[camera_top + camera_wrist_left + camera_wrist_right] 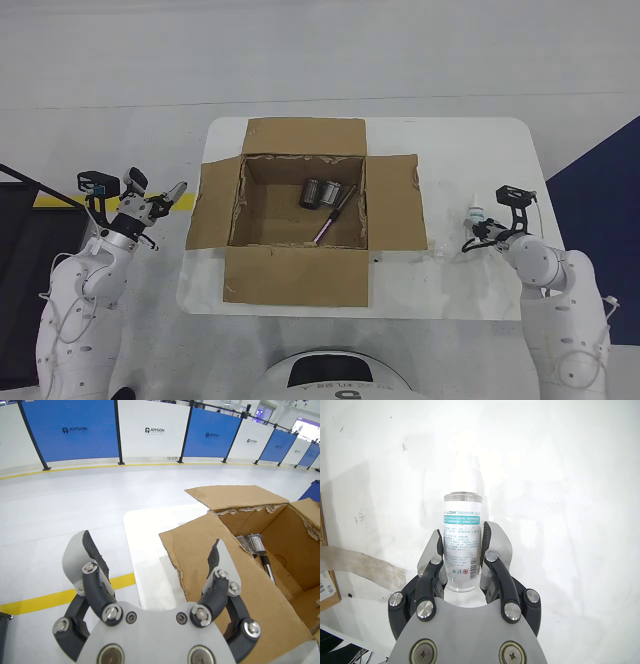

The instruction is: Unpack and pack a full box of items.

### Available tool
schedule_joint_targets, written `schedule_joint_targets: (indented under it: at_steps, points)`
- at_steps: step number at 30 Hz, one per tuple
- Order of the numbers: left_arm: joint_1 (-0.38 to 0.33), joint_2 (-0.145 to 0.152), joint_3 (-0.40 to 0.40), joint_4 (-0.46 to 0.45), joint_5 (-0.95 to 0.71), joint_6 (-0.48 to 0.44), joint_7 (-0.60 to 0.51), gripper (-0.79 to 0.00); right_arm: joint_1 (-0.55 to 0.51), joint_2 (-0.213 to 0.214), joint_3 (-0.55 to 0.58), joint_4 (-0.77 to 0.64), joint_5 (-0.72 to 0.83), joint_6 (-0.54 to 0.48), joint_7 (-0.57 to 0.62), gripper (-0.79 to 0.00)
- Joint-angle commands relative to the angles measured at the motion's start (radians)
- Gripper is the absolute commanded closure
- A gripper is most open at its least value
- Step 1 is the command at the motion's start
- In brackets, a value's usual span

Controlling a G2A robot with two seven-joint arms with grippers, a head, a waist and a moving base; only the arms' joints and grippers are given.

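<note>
The brown cardboard box [296,276] has all four flaps spread, and its near flap lies flat on the white tabletop [470,160] closest to the robot. To the right, apart from the right flap, the right gripper [463,530] has its jaws loosening around the lower body of a small clear spray bottle with a white printed label [461,512]. The cap end points away from the wrist. I cannot tell whether the bottle touches the tabletop. On the left, the left gripper [151,537] hangs off the tabletop's left edge near the left flap, jaws released and empty. Farther in, on the right half of the box floor, two short silvery metal cylinders [320,193] and a slim dark rod-like tool [333,220] lie close together.

This looks like unpacking, with the bottle being parked to the right. A tall, narrow bottle probably tips easily, so it should rest fully on bare tabletop, clear of the flap, before the jaws let go. The jaws should then draw back along their own line so the pads do not drag it over. The left arm should come in over the left flap, not through it.
</note>
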Motion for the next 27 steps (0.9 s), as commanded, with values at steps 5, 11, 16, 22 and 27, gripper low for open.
schedule_joint_targets:
  at_steps: [5,11,16,22,27]
  points:
    - [0.000,0.000,0.000,0.000,0.000,0.000,0.000,-0.785,0.001,0.003,-0.006,-0.015,0.003,0.009,0.012,-0.354]
    - [0.000,0.000,0.000,0.000,0.000,0.000,0.000,-0.785,0.001,0.008,-0.007,-0.044,-0.001,0.024,0.034,-0.363]
    - [0.000,0.000,0.000,0.000,0.000,0.000,0.000,-0.785,-0.003,0.011,-0.008,-0.067,-0.005,0.035,0.044,-0.416]
    - [0.000,0.000,0.000,0.000,0.000,0.000,0.000,-0.785,-0.059,0.008,0.013,-0.152,0.058,0.032,-0.052,-0.785]
    - [0.000,0.000,0.000,0.000,0.000,0.000,0.000,-0.785,-0.139,0.005,0.036,-0.324,0.129,-0.043,-0.179,-0.785]
